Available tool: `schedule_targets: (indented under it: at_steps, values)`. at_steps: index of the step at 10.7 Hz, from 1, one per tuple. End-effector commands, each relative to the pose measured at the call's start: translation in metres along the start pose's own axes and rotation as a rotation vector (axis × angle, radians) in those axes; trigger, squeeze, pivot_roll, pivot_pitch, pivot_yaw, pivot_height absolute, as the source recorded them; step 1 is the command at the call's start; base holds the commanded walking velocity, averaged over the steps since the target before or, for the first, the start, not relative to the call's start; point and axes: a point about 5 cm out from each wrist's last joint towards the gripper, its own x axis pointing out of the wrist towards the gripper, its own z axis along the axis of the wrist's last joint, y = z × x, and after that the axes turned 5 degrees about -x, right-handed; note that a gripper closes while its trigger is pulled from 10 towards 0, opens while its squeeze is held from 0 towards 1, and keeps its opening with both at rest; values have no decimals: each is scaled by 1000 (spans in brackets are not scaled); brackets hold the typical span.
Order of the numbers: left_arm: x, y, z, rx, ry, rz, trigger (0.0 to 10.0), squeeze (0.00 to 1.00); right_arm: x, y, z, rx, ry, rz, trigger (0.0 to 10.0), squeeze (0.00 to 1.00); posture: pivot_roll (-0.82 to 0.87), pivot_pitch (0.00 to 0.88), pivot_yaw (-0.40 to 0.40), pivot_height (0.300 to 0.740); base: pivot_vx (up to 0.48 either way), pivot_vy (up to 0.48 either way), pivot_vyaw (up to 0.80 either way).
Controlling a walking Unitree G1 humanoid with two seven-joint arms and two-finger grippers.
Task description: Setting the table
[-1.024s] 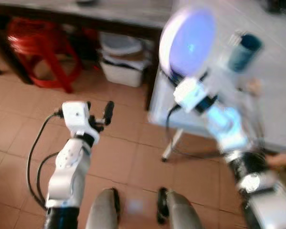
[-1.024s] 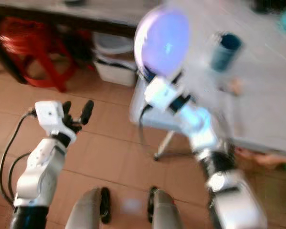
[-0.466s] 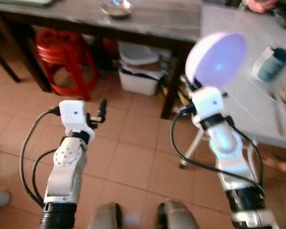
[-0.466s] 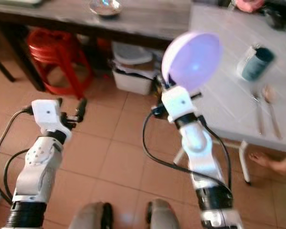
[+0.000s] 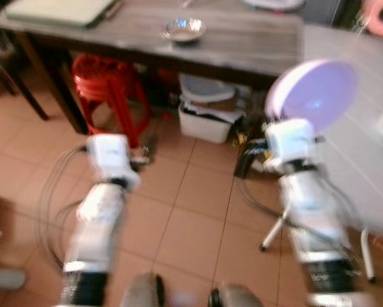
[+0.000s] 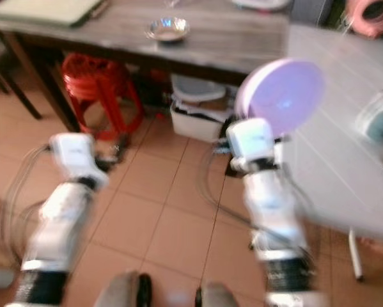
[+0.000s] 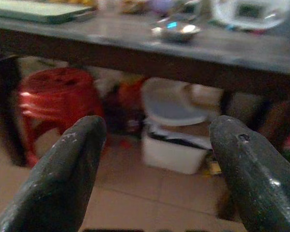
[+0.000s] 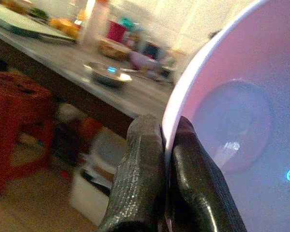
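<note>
Above the tiled floor: the round lilac plate with a white rim [image 6: 281, 94] stands on edge in the air, carried by the right gripper [image 8: 160, 145], beside the pale grey table [image 6: 344, 166] on the robot's right and not yet over it
Right gripper: both black fingers [image 8: 140, 174] are pinched tight on the plate's rim, one on each face; the hold sits at the left side of the edge, so the disc reaches out to the right of the grip
Left gripper: [image 7: 157, 159] its two dark fingers are spread wide with nothing between them; it points toward the red plastic stool [image 7: 57, 96] and the white lidded bin [image 7: 176, 130] under the long dark wooden table [image 5: 197, 45]
Also on the wooden table: a small shiny metal bowl [image 5: 183, 29]
How the plate will handle: it looks stiff, smooth and glossy, so probably slippery under the pads; whether it is ceramic or plastic I cannot tell, so I would treat it as breakable; a rim pinch with the weight out to one side gives it leverage to swing or slide
Where to hold: the rim is the only thin place the fingers can close on; keeping the pinch deep over the edge seems safest
Sharpness: both head views are blurred, so finer detail is uncertain
</note>
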Motion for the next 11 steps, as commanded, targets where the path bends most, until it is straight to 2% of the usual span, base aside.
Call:
schedule_targets:
  at_steps: [1,3,4,6,8,11]
  values:
    - [0,-7,-1,-21,1,-18,10000,0,-2,-11,0,-15,13,-41,10000,0,-66,141,15,740,480,0,0]
    - [1,-7,0,-17,-2,-26,10000,0,0,-10,2,-1,23,-49,10000,0,-65,141,14,740,467,0,0]
    - [-2,-9,-2,-13,8,-36,10000,0,2,-12,2,-35,33,-83,10000,0,-65,141,15,740,465,0,0]
    - [-4,-12,-6,-13,23,-36,10000,0,2,-8,4,8,23,-16,10000,0,-65,141,15,740,454,0,0]
    - [-2,-9,-3,13,12,-27,10000,0,1,-5,9,-24,-12,5,10000,0,-67,139,15,740,437,0,0]
    - [-1,-9,0,16,-4,-35,10000,0,6,-3,8,-66,6,-17,10000,0,-68,138,15,740,447,0,0]
